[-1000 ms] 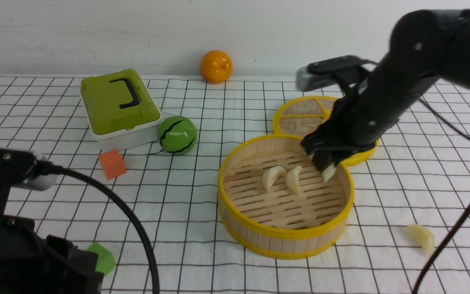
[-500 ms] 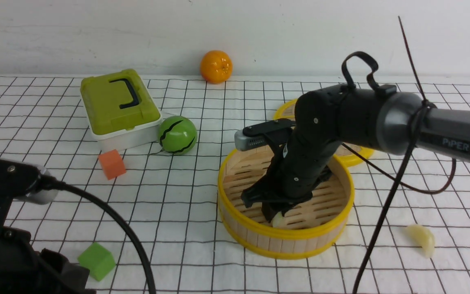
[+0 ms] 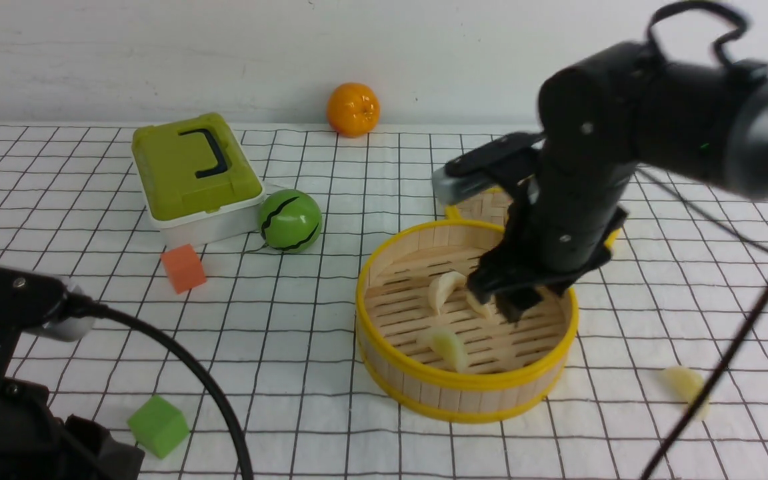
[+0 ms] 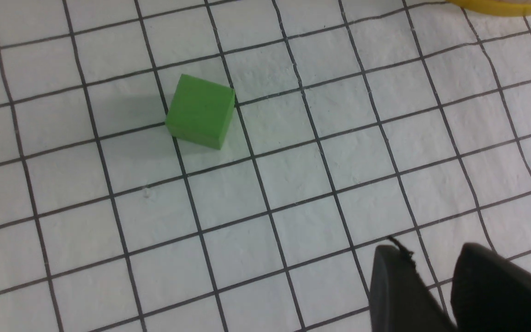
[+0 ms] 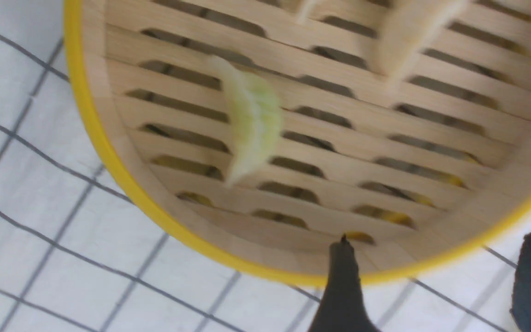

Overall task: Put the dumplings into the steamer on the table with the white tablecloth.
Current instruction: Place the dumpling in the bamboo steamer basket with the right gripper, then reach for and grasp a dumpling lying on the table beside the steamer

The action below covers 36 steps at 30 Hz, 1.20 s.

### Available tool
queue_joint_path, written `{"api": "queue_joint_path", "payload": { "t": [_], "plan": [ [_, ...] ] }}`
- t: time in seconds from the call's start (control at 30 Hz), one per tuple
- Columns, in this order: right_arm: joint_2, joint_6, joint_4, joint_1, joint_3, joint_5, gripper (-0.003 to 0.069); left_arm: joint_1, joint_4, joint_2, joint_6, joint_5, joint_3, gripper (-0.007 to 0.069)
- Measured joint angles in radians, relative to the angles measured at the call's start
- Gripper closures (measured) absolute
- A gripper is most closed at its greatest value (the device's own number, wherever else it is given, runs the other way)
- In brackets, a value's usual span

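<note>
Half a sec on, the R arm has lifted off the near wall of the steamer and its R jaws have let go. A third dumpling now lies loose on the slatted floor, close to the front rim. The wrist view shows the R jaws spread wide w/ nothing btwn them, above the basket. Two more sit side by side nearer the floor's middle: a left dumpling in plain sight and a right dumpling partly behind the black arm. The fourth dumpling is outside, on the white tablecloth to the steamer's right. The woven lid lies just behind the steamer, mostly hidden. The L jaws, well above the counter at near left, are parted by a narrow gap and hold nothing, w/ a green cube nearby. Farther back on the left are an orange cube, a green ball and a green lidded box. An orange sits by the wall.
</note>
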Motion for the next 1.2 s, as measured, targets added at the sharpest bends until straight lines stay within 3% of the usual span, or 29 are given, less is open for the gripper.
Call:
{"api": "queue_joint_path", "payload": {
  "t": [0.2,0.43,0.73,0.93,1.03,1.17,1.2],
  "plan": [
    [-0.178,0.033,-0.03,-0.146,0.184,0.006,0.0189,0.0,-0.004,0.0,0.0,0.0,0.0,0.0442],
    [-0.212,0.049,-0.028,-0.351,0.472,-0.203,0.0189,0.0,-0.011,0.0,0.0,0.0,0.0,0.0441],
    [-0.11,0.033,-0.027,-0.406,0.524,-0.409,0.0189,0.0,-0.012,0.0,0.0,-0.031,0.0,0.0438],
    [-0.04,0.014,-0.027,-0.406,0.524,-0.448,0.0191,0.0,-0.014,0.0,0.0,-0.036,0.0,0.0435],
    [-0.014,-0.013,-0.026,-0.406,0.524,-0.454,0.0242,0.0,-0.015,0.0,0.0,-0.037,0.0,0.0429],
    [-0.011,-0.023,-0.006,-0.406,0.524,-0.459,0.0421,0.0,-0.015,0.0,0.0,-0.037,0.0,0.0426],
    [-0.011,-0.023,-0.005,-0.406,0.523,-0.459,0.0431,0.0,-0.015,0.0,0.0,-0.037,0.0,0.0425]
  ]
}}
